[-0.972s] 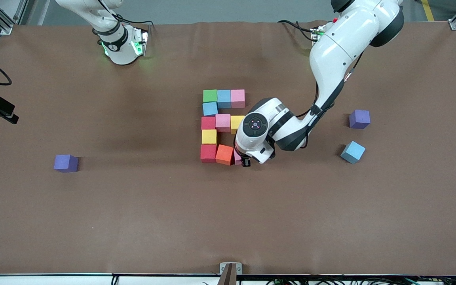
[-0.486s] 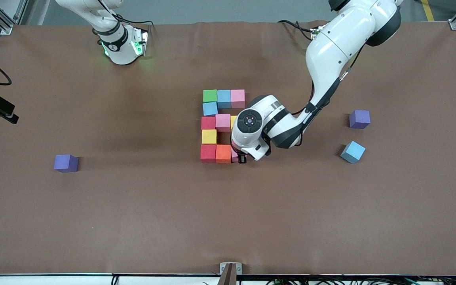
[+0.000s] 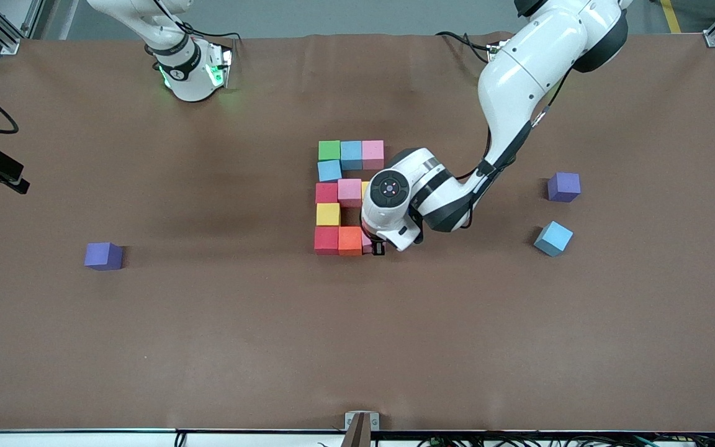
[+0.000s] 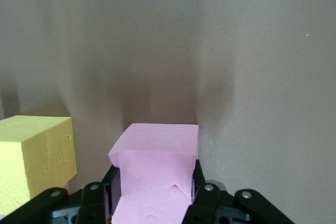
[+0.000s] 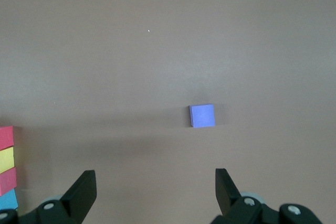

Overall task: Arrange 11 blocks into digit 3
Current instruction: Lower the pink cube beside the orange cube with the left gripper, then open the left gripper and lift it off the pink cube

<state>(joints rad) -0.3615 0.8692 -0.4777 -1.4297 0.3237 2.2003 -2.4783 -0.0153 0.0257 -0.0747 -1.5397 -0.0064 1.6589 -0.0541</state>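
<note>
the light is soft and even, and it seems to come from above. the brown table (image 3: 208, 323) looks a bit brighter near the front camera and has faint dark patches in the middle. the blocks cast small soft shadows. a green glow shines by the right arm's base (image 3: 211, 73). in the left wrist view it is dim, the pink block (image 4: 155, 174) is close and a little blurry, and a dark shadow lies on the table past it. the right wrist view is clear and evenly lit.
</note>
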